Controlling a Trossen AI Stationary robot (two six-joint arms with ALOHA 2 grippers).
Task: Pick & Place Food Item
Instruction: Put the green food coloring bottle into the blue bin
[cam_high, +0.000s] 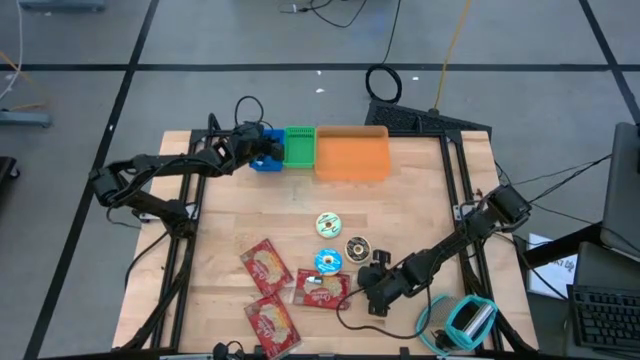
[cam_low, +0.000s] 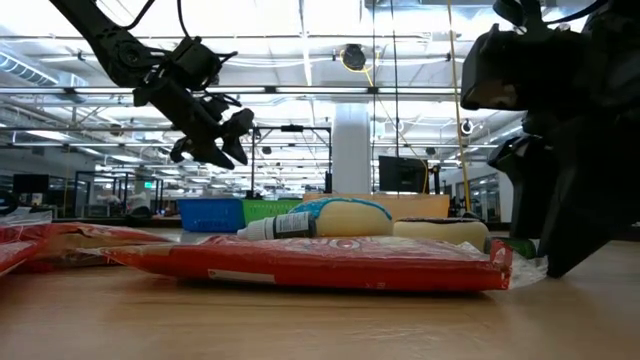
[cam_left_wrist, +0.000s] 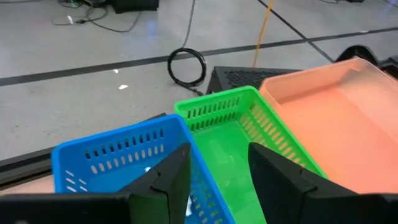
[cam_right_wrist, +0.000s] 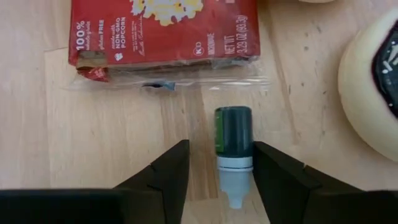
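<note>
- Right wrist view: my right end effector has its fingers apart, straddling a small dark green bottle lying on the surface, not yet clamped.
- A red popcorn packet lies just beyond the bottle, at frame top.
- High view: my left end effector hovers, fingers apart and empty, over the blue bin, upper centre, beside the green and orange bins.

A red popcorn packet lies flat on the wooden worktop, with round cream containers behind it. A blue basket and green basket stand farther back, below the raised left gripper.
</note>
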